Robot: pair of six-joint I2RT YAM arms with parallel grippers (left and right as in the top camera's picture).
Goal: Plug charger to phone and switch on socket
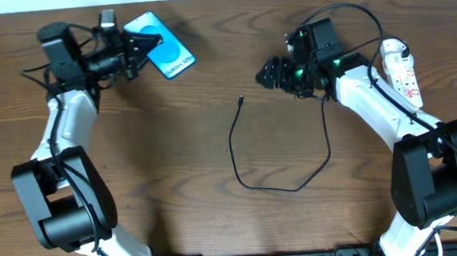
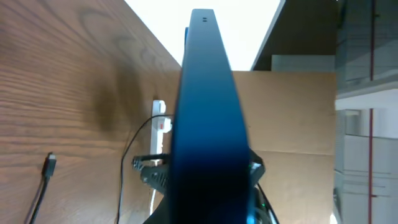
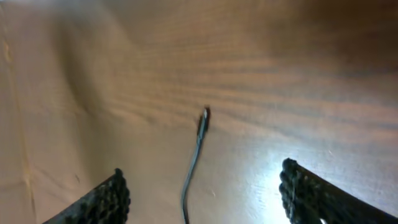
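Pinching the slim blue-screened phone near the tabletop's far-left corner, left fingers present it while spread right fingers hover over the thin black charger, whose mid-tabletop plug tip probably needs grasping next.

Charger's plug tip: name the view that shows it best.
Right wrist: the plug tip sits largest, mid-frame, though slightly blurred. Overhead shows it tiny; left wrist catches it small at the lower left.

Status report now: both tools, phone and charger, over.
Left tool shut on phone. Right tool open, empty. Charger plug lies free on table, unplugged. Nothing in the way.
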